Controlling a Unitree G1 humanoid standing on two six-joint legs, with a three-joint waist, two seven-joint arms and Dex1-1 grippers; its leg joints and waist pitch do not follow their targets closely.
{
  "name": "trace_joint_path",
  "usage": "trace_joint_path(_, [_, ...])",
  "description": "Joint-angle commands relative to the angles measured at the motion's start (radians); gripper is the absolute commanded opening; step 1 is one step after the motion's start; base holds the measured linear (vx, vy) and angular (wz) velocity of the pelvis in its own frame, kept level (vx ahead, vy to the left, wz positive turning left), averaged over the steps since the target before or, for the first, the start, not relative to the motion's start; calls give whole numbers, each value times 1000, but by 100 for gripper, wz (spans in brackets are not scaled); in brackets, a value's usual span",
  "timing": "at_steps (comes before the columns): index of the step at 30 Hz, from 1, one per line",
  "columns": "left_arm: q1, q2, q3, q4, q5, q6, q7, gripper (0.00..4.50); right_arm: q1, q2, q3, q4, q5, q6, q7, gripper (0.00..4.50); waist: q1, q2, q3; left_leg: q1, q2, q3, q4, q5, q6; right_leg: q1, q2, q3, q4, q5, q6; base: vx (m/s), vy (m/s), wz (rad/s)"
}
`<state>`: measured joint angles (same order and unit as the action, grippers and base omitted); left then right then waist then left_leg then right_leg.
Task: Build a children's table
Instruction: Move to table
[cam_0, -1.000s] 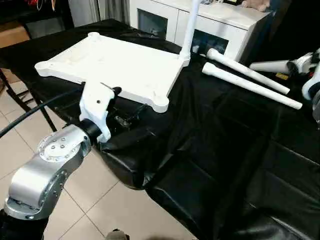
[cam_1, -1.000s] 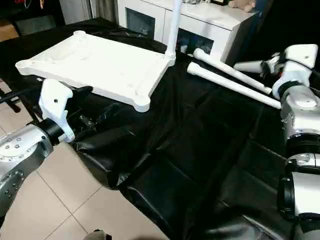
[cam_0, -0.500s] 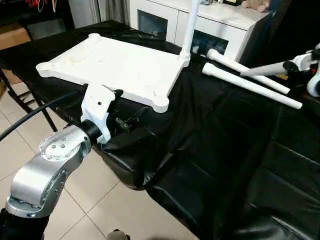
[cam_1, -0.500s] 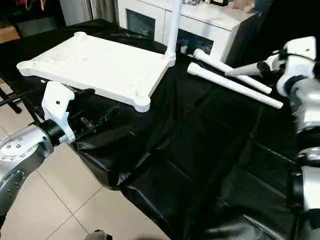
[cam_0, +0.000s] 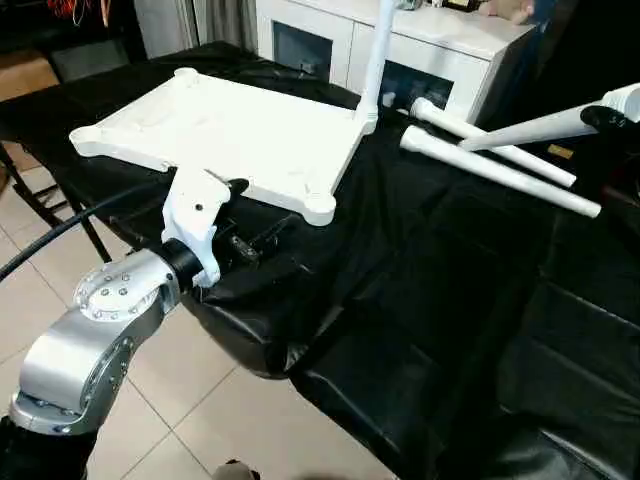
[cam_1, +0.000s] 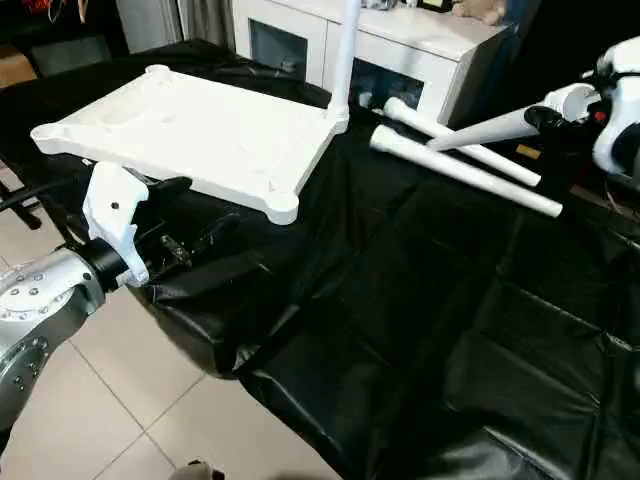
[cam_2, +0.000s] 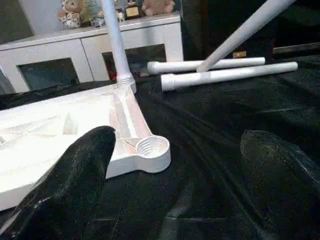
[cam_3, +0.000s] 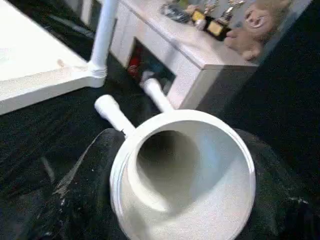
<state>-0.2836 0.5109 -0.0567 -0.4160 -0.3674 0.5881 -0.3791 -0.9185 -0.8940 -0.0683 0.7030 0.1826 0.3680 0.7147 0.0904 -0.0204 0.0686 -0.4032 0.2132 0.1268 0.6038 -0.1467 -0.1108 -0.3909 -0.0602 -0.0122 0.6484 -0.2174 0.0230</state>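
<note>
From the head, I see the tabletop (cam_0: 225, 135) lying underside-up on the black-draped table (cam_0: 470, 300), one leg (cam_0: 376, 55) already upright in its far corner. My left wrist shows its fingers (cam_2: 75, 180) spread empty beside the free near socket (cam_2: 151, 147). My right gripper (cam_3: 185, 215) clamps a raised leg (cam_1: 490, 128), two loose legs and the cabinet ahead.

The right gripper (cam_1: 560, 112) has raised its long white tapered tube leg (cam_0: 535, 127) off the black cloth, swinging it above the two lying legs.
</note>
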Motion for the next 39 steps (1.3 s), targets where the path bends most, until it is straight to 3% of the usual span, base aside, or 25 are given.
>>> trace_joint_path(1, [-12, 3, -3, 7, 10, -8, -10, 450, 19, -15, 9, -29, 6, 21, 19, 280, 4, -1, -78, 19, -13, 35, -50, -236, -1, 41, -26, 6, -76, -110, -235, 0, 0, 0])
trace_joint_path(7, [-16, -1, 0, 15, 20, -14, -12, 450, -28, 5, -92, -22, 39, 14, -82, 280, 4, 1, -78, 21, -14, 35, -50, -238, -7, 39, -27, 6, -76, -120, -236, 0, 0, 0])
trace_joint_path(12, [-12, -20, -16, 14, 30, -14, -8, 450, -17, 14, -135, -25, 35, 10, -152, 280, 4, 2, -80, 21, -15, 35, -49, -235, -14, 39, -26, 5, -75, -111, -230, 0, 0, 0])
trace_joint_path(15, [-1, -59, -65, 31, 56, -30, 8, 450, 26, 39, -198, -43, 67, -15, -221, 280, 5, -6, -80, 20, -15, 38, -50, -226, -10, 41, -27, 6, -77, -100, -224, 0, 0, 0])
trace_joint_path(17, [3, -77, -92, 51, 79, -45, 17, 450, 45, 57, -234, -54, 83, -30, -249, 280, 6, -3, -80, 19, -15, 38, -50, -224, -9, 41, -28, 6, -77, -107, -216, 0, 0, 0])
trace_joint_path(19, [7, -93, -134, 70, 113, -60, 25, 450, 78, 81, -319, -78, 93, -76, -373, 280, 6, -12, -82, 18, -15, 39, -50, -199, -6, 43, -28, 7, -79, -94, -204, 0, 0, 0])
trace_joint_path(22, [8, -101, -153, 73, 125, -65, 26, 450, 104, 87, -388, -77, 87, -94, -491, 280, 7, -10, -84, 21, -16, 41, -49, -181, -12, 42, -26, 7, -76, -77, -194, 0, 0, 0])
trace_joint_path(23, [9, -114, -160, 73, 128, -65, 27, 450, 162, 82, -439, -81, 66, -111, -574, 280, 8, -7, -82, 22, -17, 41, -49, -183, -18, 41, -25, 8, -77, -80, -186, 0, 0, 0])
trace_joint_path(26, [10, -125, -164, 78, 130, -69, 25, 450, 215, 85, -464, -93, 44, -134, -620, 280, 14, -9, -83, 22, -18, 42, -49, -190, -25, 42, -24, 7, -80, -92, -167, 0, 0, 0])
trace_joint_path(27, [6, -139, -173, 100, 142, -84, 25, 450, 249, 106, -483, -104, 54, -132, -633, 280, 13, 9, -82, 22, -19, 38, -49, -201, -30, 41, -24, 6, -77, -101, -163, 0, 0, 0])
trace_joint_path(28, [3, -145, -177, 110, 148, -92, 25, 450, 261, 116, -490, -109, 60, -131, -636, 280, 5, -2, -78, 22, -21, 42, -50, -232, -25, 39, -22, 6, -89, -136, -150, 0, 0, 0])
trace_joint_path(31, [-18, -181, -191, 169, 171, -139, 38, 450, 312, 188, -493, -174, 101, -159, -591, 279, -9, 1, -80, 18, -24, 42, -51, -268, -12, 37, -25, 5, -100, -231, -121, 0, 0, 0])
trace_joint_path(34, [-29, -203, -191, 194, 176, -157, 44, 450, 326, 261, -528, -236, 217, -121, -531, 279, -30, -1, -86, 8, -24, 37, -52, -259, -3, 41, -25, -1, -95, -245, -115, 0, 0, 0])
trace_joint_path(35, [-30, -206, -191, 197, 180, -160, 44, 450, 340, 282, -528, -268, 261, -98, -490, 279, -31, 4, -85, 12, -25, 40, -51, -267, 7, 35, -23, 1, -100, -255, -110, 0, 0, 0])
trace_joint_path(39, [-22, -208, -189, 198, 190, -166, 39, 450, 353, 297, -544, -309, 326, -58, -433, 278, -34, 6, -83, 19, -23, 42, -50, -285, 11, 24, -22, 1, -108, -313, -113, 0, 0, 0])
